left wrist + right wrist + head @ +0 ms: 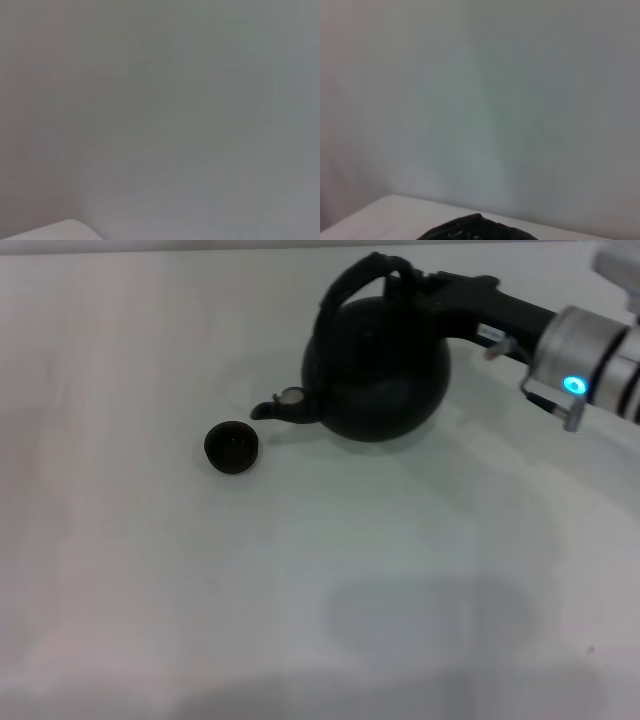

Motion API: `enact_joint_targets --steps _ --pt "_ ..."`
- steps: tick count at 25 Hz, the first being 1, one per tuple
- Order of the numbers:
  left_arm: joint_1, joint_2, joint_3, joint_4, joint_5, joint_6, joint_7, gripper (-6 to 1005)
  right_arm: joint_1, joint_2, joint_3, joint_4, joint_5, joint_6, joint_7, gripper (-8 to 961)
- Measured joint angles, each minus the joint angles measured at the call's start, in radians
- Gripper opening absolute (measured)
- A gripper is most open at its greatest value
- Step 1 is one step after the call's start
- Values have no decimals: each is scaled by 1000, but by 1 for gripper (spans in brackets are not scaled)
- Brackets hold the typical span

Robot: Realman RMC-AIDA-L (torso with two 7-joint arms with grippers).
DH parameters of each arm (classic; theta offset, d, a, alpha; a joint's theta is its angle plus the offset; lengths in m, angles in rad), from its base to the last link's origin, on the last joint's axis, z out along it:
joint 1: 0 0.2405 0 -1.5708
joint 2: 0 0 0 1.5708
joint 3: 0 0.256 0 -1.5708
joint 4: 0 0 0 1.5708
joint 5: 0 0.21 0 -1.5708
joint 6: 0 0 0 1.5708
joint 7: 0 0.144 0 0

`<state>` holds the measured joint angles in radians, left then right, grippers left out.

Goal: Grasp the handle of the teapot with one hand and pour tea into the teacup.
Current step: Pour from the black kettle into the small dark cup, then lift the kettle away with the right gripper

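- Teapot (380, 370): black, squat, far right of centre on the white table (300, 590). It looks tipped a little toward its spout; whether its base is on the table or just off it can't be told.
- Spout (280, 408) points left and slightly down, pale round spot partway along it, just beside the teacup but not over it.
- Handle (365, 275): black arch over the pot's top.
- Teacup (232, 447): small, dark, upright, left of and a bit nearer than the spout. Inside is dark, contents can't be told.
- Right gripper (415, 280): black, reaches in from the far right, roughly level, and meets the right end of the handle. Looks closed around the handle. Silver wrist behind it carries a lit cyan ring (574, 386).
- Right wrist view: mostly plain wall, a strip of table, a dark rounded bit at the edge.
- Left gripper: not seen; left wrist view shows wall and a table corner.
- Open table near and left of the cup; far table edge runs just behind the pot.
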<state>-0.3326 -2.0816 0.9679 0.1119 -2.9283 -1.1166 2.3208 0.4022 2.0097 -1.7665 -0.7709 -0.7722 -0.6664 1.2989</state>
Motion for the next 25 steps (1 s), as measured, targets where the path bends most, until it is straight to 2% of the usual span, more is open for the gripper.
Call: enact_joint_targets --steps 6,16,25 --pt "-8 1 0 0 0 22 1 876 45 1 -88 -50 -30 131 -3 237" --pt "-9 2 0 0 0 26 2 876 52 3 -170 -156 -116 306 -12 231" --pt "-11 2 0 1 0 26 2 877 55 3 -203 -200 -172 383 -13 231"
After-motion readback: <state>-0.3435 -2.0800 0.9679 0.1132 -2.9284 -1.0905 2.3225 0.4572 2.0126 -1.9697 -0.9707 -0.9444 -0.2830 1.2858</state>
